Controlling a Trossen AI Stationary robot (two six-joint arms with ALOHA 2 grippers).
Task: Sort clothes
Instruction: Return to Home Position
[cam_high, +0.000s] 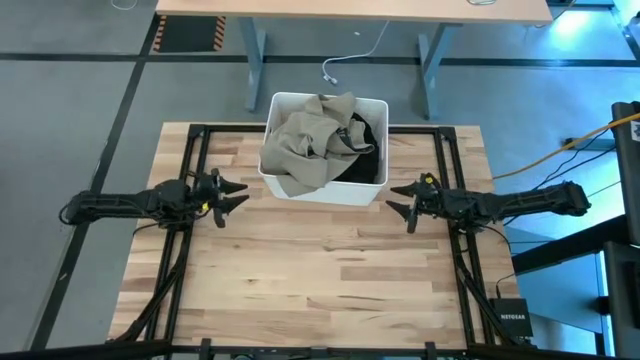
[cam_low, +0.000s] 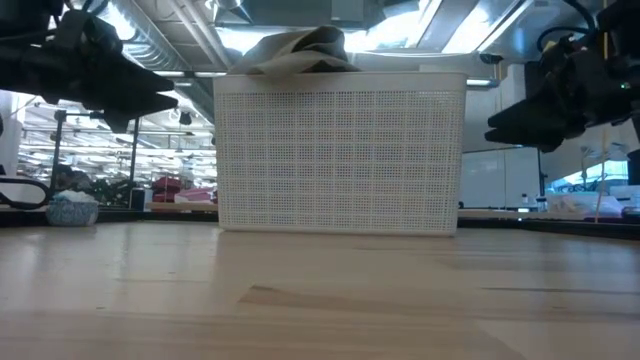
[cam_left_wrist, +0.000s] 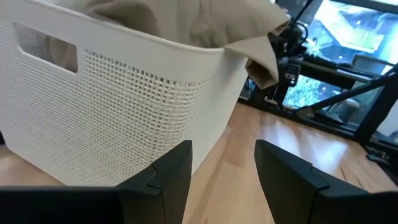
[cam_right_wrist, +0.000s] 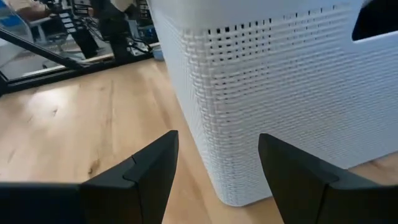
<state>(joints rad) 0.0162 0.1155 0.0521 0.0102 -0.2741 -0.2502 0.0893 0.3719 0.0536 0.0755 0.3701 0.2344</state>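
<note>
A khaki-olive garment (cam_high: 312, 138) lies heaped on top inside the white bin (cam_high: 285, 185), spilling over its rim (cam_left_wrist: 258, 59). A black garment (cam_high: 362, 150) shows beneath it at the bin's right side. The pink and dark olive-grey garments are hidden. My left gripper (cam_high: 238, 195) is open and empty, left of the bin, above the table. My right gripper (cam_high: 398, 200) is open and empty, right of the bin. The khaki heap also shows over the bin's top in the low view (cam_low: 300, 50).
The white perforated bin (cam_low: 340, 150) stands at the table's far middle. The wooden tabletop (cam_high: 320, 280) stretches in front of it. A desk frame and cables stand beyond the far edge (cam_high: 340, 40).
</note>
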